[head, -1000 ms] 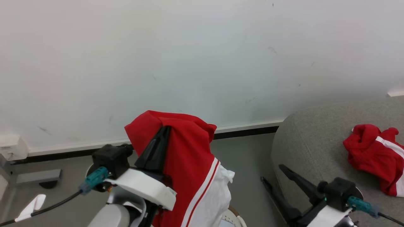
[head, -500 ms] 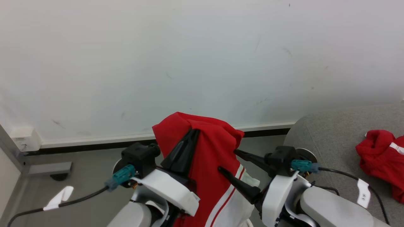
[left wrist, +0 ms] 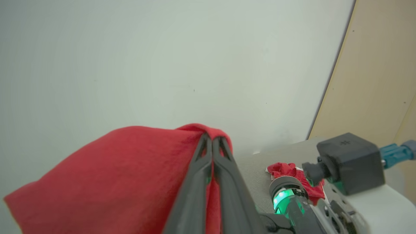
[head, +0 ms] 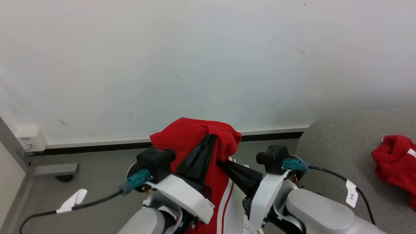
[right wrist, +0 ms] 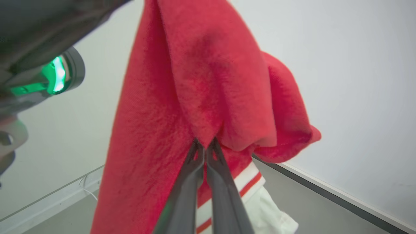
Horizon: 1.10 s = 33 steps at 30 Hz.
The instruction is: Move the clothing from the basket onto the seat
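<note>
The red clothing (head: 195, 136) with white panels and stripes hangs in the air in front of the wall. My left gripper (head: 213, 137) is shut on its top fold, and red cloth drapes over the closed fingers in the left wrist view (left wrist: 212, 138). My right gripper (head: 221, 161) comes in from the right, just below the left one. It is shut on a pinch of the clothing (right wrist: 201, 81), with its fingertips (right wrist: 204, 144) pressed together in the fabric. The grey seat (head: 338, 152) is at the right. The basket is hidden under my arms.
A second red and white garment (head: 395, 159) lies crumpled on the seat. Close behind the clothing is a pale wall with a dark baseboard (head: 97, 146). A white wall box (head: 29, 139) and grey floor (head: 97, 169) are at the left.
My right gripper has swung in from the seat's edge to the hanging clothing and shut on it. The left gripper keeps its hold. The head camera has shifted slightly.
</note>
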### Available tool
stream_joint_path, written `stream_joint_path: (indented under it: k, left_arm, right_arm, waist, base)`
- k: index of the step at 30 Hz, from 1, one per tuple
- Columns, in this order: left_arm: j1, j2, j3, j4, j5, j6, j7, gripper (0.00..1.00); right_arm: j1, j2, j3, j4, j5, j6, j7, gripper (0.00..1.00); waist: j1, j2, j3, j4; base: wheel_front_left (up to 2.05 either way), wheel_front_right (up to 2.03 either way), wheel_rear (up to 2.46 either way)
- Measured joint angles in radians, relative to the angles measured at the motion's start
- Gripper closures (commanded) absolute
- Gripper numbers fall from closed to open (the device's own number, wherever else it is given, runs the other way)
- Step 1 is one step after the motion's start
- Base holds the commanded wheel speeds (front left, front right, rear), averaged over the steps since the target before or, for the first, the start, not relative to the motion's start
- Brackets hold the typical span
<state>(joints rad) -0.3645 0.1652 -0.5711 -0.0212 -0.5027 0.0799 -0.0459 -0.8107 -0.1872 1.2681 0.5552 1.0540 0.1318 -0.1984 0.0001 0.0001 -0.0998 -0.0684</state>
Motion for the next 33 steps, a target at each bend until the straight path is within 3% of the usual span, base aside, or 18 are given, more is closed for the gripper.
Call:
stream_joint_path:
  k: [9, 11, 13, 17, 19, 20, 33]
  left_arm:
    - [0.0, 0.008, 0.013, 0.01, -0.001, 0.011, -0.021, 1.0]
    - [0.0, 0.009, 0.014, 0.012, -0.001, 0.015, -0.026, 0.82]
    - [0.001, 0.01, 0.015, 0.014, -0.001, 0.018, -0.027, 0.76]
    - [0.004, 0.011, 0.014, 0.018, -0.001, 0.02, -0.033, 0.47]
    - [0.007, 0.012, 0.012, 0.021, -0.001, 0.022, -0.035, 0.04]
    - [0.009, 0.014, 0.012, 0.022, -0.001, 0.022, -0.036, 0.0]
    - [0.079, 0.03, -0.025, 0.066, -0.004, 0.013, -0.053, 0.0]
  right_arm:
    - [-0.024, -0.021, 0.009, -0.004, 0.03, 0.0, -0.041, 1.0]
    - [-0.031, -0.026, 0.009, -0.005, 0.042, 0.0, -0.049, 1.0]
    - [-0.031, -0.029, 0.009, -0.006, 0.063, 0.0, -0.051, 1.0]
    - [-0.043, -0.043, 0.009, -0.009, 0.089, 0.0, -0.058, 1.0]
    - [-0.051, -0.052, 0.004, -0.014, 0.107, 0.0, -0.058, 1.0]
    - [-0.051, -0.057, -0.006, -0.017, 0.119, 0.0, -0.058, 1.0]
    - [-0.061, -0.127, -0.152, -0.084, 0.107, 0.0, -0.06, 1.0]
  waist:
    - [0.0, 0.0, 0.009, -0.013]
    - [0.0, 0.0, 0.01, -0.015]
    - [0.0, 0.0, 0.011, -0.018]
    - [0.0, 0.0, 0.013, -0.018]
    - [0.0, 0.0, 0.014, -0.019]
    - [0.0, 0.0, 0.014, -0.019]
    - [0.0, 0.0, 0.019, -0.04]
  base:
    - [0.0, 0.0, 0.0]
    - [0.0, 0.0, 0.0]
    - [0.0, 0.0, 0.0]
    - [0.0, 0.0, 0.0]
    - [0.0, 0.0, 0.0]
    - [0.0, 0.0, 0.0]
    - [0.0, 0.0, 0.0]
